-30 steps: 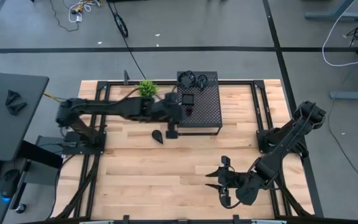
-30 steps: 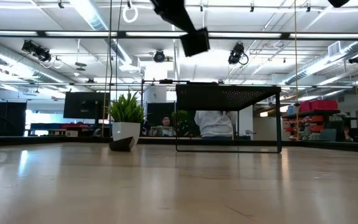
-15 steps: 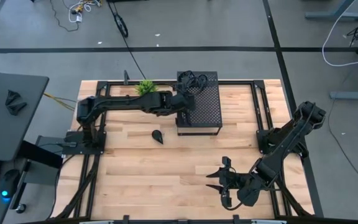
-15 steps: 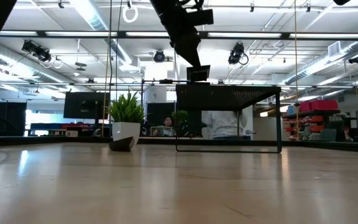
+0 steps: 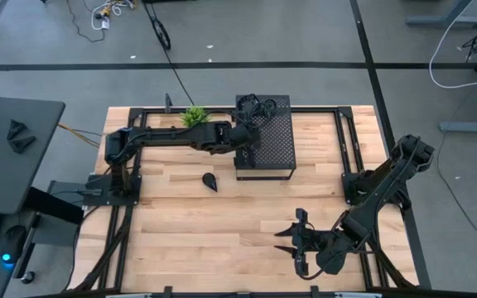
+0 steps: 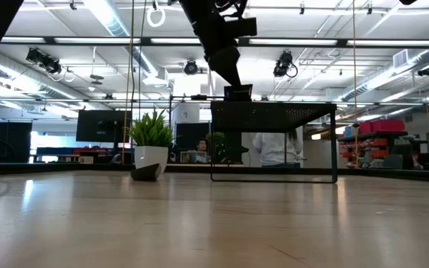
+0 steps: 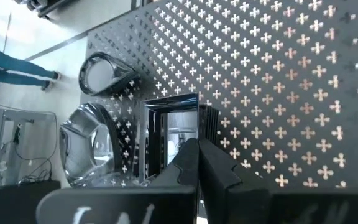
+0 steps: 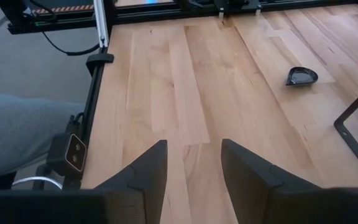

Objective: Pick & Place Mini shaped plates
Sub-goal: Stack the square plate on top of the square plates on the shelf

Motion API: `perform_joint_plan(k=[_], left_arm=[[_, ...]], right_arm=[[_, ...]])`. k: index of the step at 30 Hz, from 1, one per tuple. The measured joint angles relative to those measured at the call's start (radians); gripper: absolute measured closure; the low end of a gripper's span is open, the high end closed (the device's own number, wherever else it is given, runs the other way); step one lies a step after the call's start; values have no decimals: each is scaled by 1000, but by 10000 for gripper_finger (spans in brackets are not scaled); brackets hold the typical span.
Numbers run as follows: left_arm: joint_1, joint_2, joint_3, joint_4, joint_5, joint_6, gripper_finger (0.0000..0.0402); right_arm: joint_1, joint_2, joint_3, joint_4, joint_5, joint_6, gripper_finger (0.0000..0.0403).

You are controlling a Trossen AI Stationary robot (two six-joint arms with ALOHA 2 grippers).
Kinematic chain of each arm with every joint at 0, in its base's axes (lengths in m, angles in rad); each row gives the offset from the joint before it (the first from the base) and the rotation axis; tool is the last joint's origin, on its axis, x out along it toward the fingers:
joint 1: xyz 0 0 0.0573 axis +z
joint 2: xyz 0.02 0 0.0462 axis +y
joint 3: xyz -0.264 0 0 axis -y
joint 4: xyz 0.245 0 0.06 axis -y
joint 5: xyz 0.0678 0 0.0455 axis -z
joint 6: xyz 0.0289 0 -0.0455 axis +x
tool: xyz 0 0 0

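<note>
Left arm stretched flat across the table's far side, left gripper (image 5: 245, 137) over the left edge of the box (image 5: 273, 149), fingers pressed together, the wall of a square plate between them; in the low view it hangs just above the box top. Box: black perforated metal, cross-shaped holes, raised on thin legs. On its top near the left gripper sit glossy black plates: a teardrop plate (image 7: 104, 73) and a rounded plate (image 7: 86, 148) beside it, farther from the gripper. Plant (image 5: 194, 116) in a white pot just left of the box. One more teardrop plate (image 5: 209, 181) lies on the bare wood front-left of the box, apart from it. Table (image 5: 180, 232): pale wooden planks, black frame. Right arm folded low, front-right of the box, well apart; right gripper (image 5: 288, 242) with fingers spread, empty, over bare wood.
</note>
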Motion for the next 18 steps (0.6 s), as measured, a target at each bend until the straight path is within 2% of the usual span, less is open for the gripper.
perform_joint_plan(k=[13,18], left_arm=[[4,4,0,5,-3,-10,396],[4,4,0,4,-5,-11,368]], right_arm=[[0,0,0,15,-3,-5,250],[0,0,0,15,-3,-5,250]])
